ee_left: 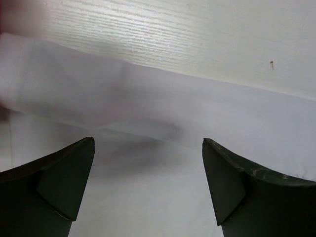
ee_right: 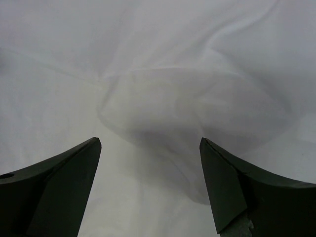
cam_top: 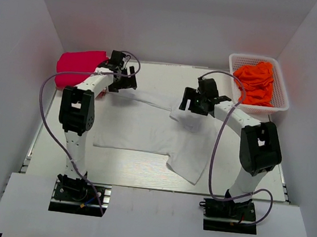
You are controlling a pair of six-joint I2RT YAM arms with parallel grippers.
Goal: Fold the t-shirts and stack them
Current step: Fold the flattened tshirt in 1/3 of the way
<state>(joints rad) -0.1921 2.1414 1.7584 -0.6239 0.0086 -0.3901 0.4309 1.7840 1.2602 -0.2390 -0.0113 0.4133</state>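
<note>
A white t-shirt lies spread on the table, one part trailing toward the near edge. My left gripper hovers over the shirt's far left corner, open, nothing between its fingers; the left wrist view shows the white cloth and its far hem below the open gripper. My right gripper hangs open over the shirt's far right part, where the cloth bulges in a soft fold under the gripper. A crimson-pink t-shirt sits folded at the far left. Orange t-shirts fill the basket.
A white lattice basket stands at the far right corner. White walls close the table on three sides. Bare wooden tabletop shows along the near edge and beyond the shirt.
</note>
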